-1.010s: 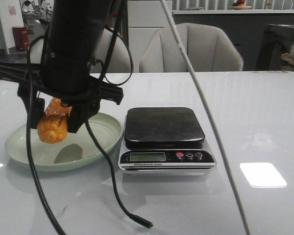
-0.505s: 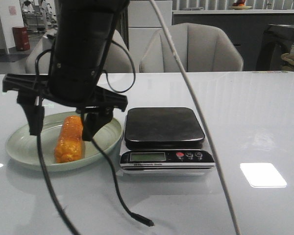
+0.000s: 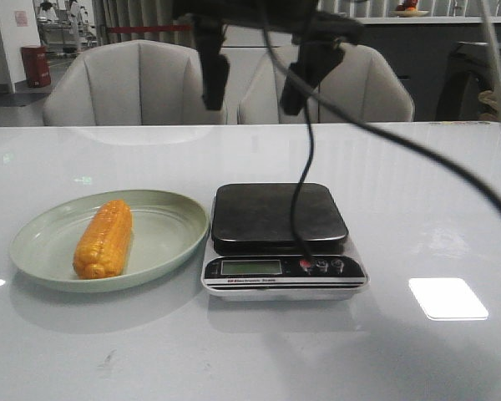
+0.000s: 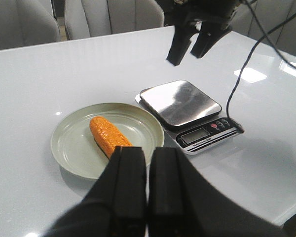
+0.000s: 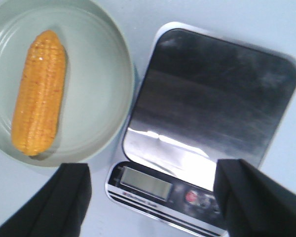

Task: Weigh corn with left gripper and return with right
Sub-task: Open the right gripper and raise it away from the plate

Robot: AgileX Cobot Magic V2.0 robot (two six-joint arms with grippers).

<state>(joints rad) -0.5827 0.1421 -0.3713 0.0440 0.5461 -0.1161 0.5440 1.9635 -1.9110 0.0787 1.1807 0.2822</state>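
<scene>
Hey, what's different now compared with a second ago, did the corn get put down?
Yes. The corn was let go: a second ago it hung clamped above the plate, now it lies flat on it. The right gripper that held it has opened and moved up and to the right, above the scale. The left gripper is shut and empty. The plate and scale did not move.

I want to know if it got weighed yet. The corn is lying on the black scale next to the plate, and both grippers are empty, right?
Not quite. The corn is lying in the green plate, not on the scale, whose platform is bare. The front view shows this clearly. The rest holds: the right gripper and left gripper hold nothing.
</scene>
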